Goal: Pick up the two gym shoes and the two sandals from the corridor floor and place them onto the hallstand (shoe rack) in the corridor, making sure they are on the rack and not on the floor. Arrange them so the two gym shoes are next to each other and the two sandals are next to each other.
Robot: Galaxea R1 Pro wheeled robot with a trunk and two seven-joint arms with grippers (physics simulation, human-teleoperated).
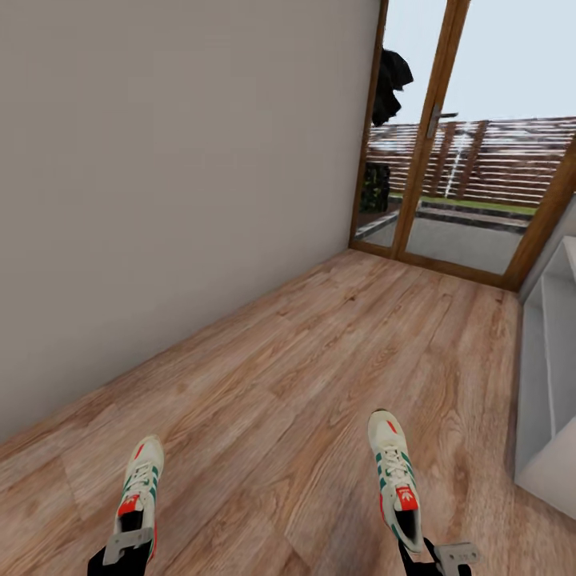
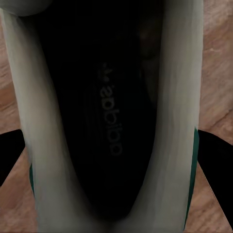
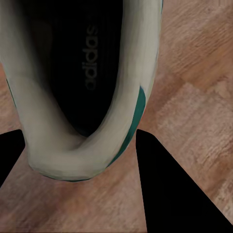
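Wood floor (image 1: 320, 376); wrist views reveal gym shoes' (image 1: 141, 480) dark printed insoles.

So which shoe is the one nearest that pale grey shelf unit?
Start at the grey shelf unit on the right. The nearest gym shoe is beside it, over the wood floor, heel at the right gripper. Its twin lies nearer the wall.

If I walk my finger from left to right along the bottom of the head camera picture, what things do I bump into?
Left gripper holding one gym shoe → bare corridor floor → second gym shoe → right gripper → pale-grey hallstand.
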